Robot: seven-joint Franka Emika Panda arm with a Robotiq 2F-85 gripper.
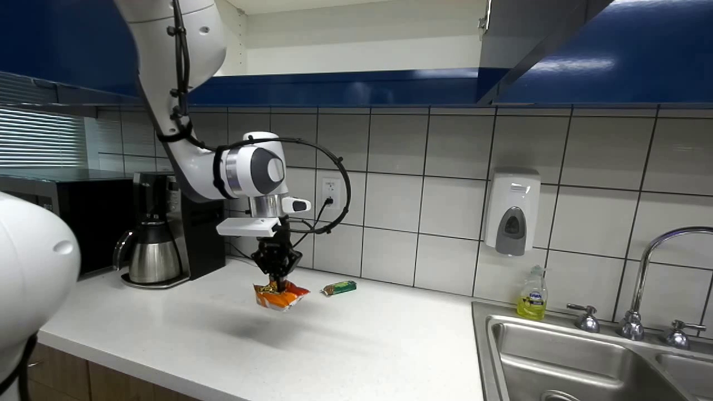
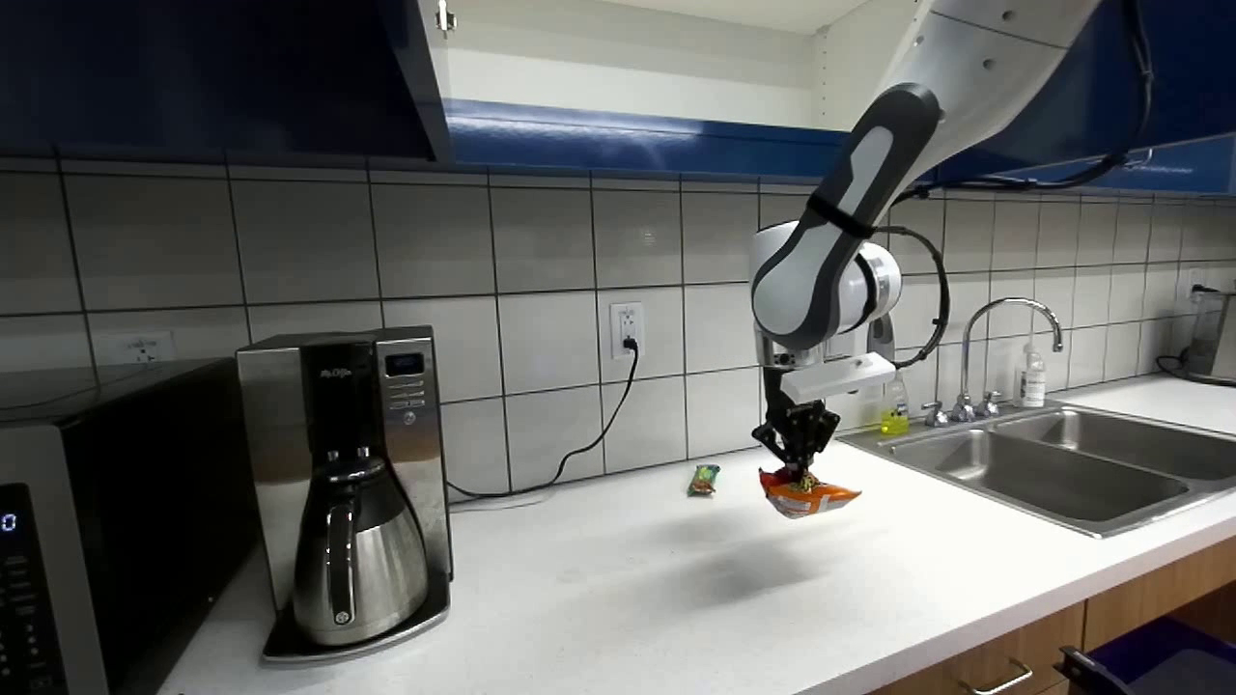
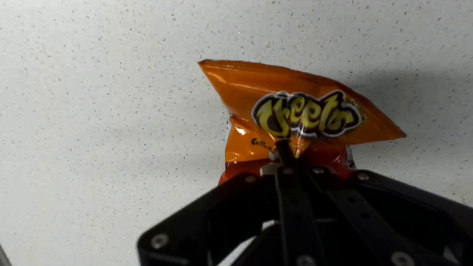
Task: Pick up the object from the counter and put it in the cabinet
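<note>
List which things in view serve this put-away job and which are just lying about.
For the job: Cheetos packet, gripper holding it, white counter, open wall cabinet.

Just lying about: green-wrapped bar, coffee maker, microwave, yellow dish-soap bottle, soap dispenser.

- Packet (image 1: 278, 301): orange-red, shiny, crinkled, Cheetos print, pinched, hanging mid-air.
- Counter (image 1: 356, 351): white, speckled, at packet's 6 o'clock, not touching it.
- Cabinet (image 1: 356, 55): glossy blue, open, white inside; from where I stand, high, 12 o'clock.
</note>
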